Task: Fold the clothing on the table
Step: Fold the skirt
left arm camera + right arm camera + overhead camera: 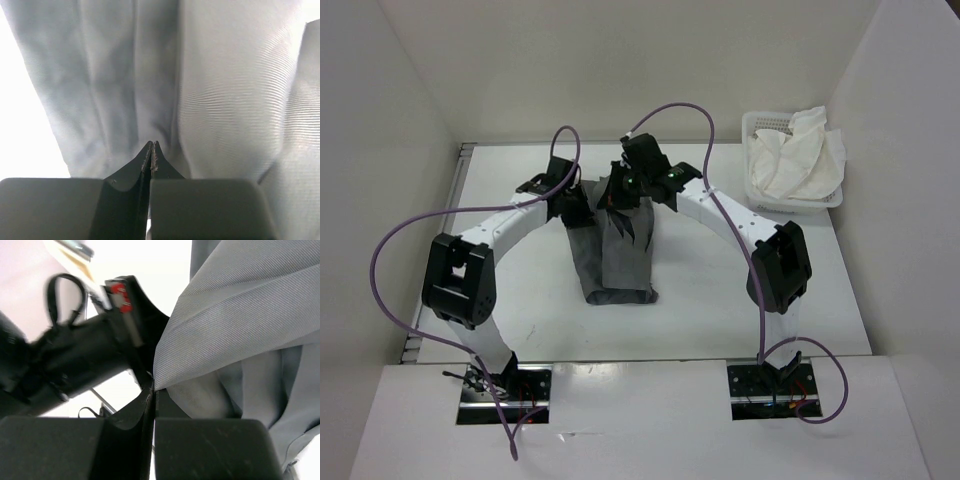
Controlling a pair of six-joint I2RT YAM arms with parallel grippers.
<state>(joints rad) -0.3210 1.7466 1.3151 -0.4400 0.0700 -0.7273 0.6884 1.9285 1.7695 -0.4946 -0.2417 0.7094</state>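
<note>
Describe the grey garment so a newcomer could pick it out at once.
Start at the white table and look to its middle. The garment lies there, its far end pinched by the right hand. It is the only dark grey fabric; the white cloth sits in the basket at the far right corner.

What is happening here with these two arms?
The clothing is being folded on the table. The left tool is shut and empty; the right tool is shut on its far end and holds it raised, while its near end lies on the table. A basket with a white cloth sits in the far right corner.
</note>
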